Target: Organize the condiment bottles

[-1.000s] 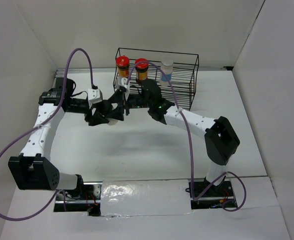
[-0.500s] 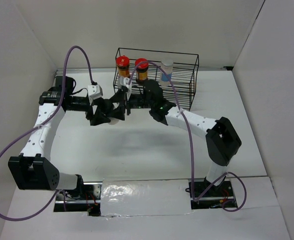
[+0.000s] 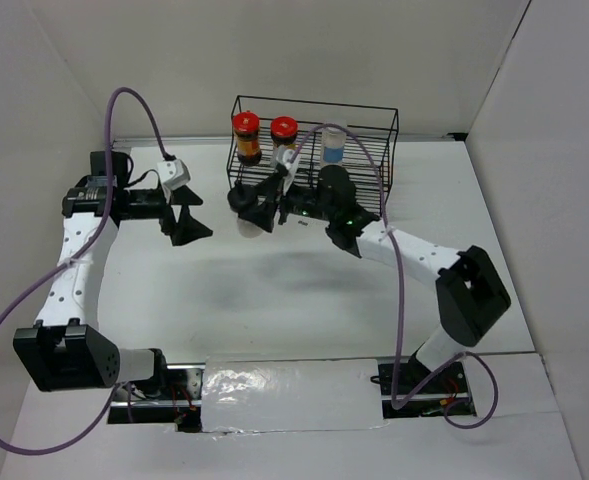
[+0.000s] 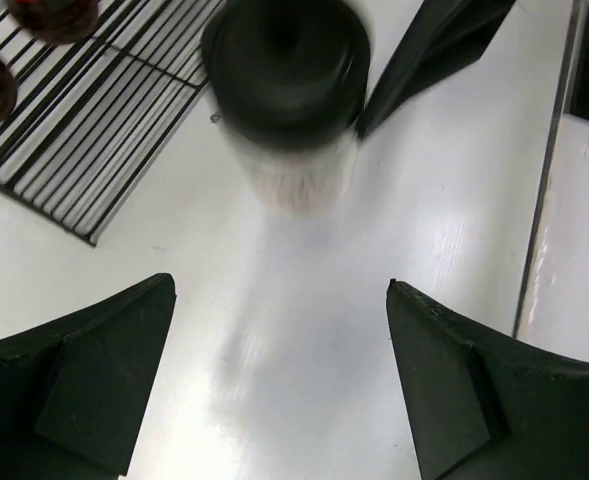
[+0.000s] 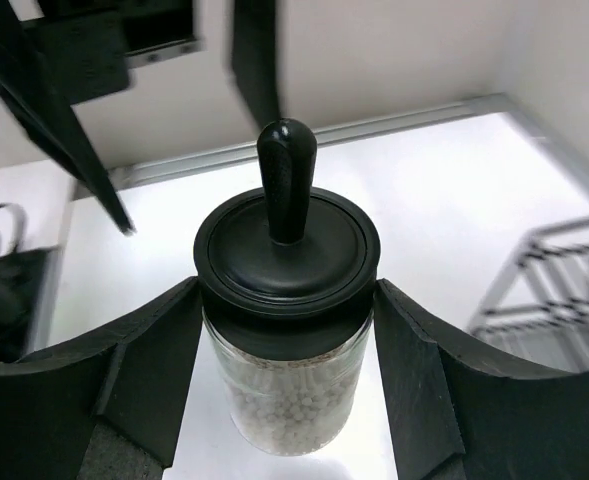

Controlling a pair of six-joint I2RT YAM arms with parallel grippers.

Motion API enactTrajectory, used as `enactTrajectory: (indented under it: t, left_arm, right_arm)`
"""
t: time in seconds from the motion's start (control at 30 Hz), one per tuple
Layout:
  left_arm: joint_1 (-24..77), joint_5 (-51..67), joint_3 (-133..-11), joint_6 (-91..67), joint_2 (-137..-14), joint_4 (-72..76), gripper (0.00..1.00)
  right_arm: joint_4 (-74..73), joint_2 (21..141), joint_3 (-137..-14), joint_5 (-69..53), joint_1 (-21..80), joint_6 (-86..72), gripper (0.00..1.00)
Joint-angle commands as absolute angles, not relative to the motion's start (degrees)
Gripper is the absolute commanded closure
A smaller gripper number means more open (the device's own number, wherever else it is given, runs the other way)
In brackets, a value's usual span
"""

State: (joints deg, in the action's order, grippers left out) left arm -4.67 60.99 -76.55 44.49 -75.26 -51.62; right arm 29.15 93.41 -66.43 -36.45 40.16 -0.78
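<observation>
With right end effector (image 5: pixel 286 372) gripping the black-capped bottle (image 5: pixel 286 395) and left end effector (image 4: pixel 280 288) wide open, lift clear over the wire rack (image 3: pixel 374 110) rim, lower gently beside white bottle (image 3: pixel 333 148).

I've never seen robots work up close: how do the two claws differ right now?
The left claw is open and empty; the right claw is shut on a black-capped jar. The left claw hangs over bare table, left of the wire rack; the right claw is at its front. Both are black with two fingers.
</observation>
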Motion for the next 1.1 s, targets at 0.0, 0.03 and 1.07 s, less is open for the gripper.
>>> enactTrajectory:
  t: [0.0, 0.03, 1.07]
  left_arm:
    - [-8.2, 63.0, -77.7, 35.4, -72.7, -48.0, 0.01]
    - [-9.6, 61.0, -77.1, 33.5, -72.1, -47.1, 0.01]
    - [-18.5, 46.4, -66.6, 14.5, -69.3, -37.4, 0.01]
  right_arm:
    - [39.4, 82.2, -64.2, -22.5, 37.9, 1.9, 1.0]
    - [40.1, 78.7, -61.6, -19.1, 37.3, 3.9, 1.0]
    - [60.2, 90.9, -57.4, 0.4, 10.1, 3.3, 1.0]
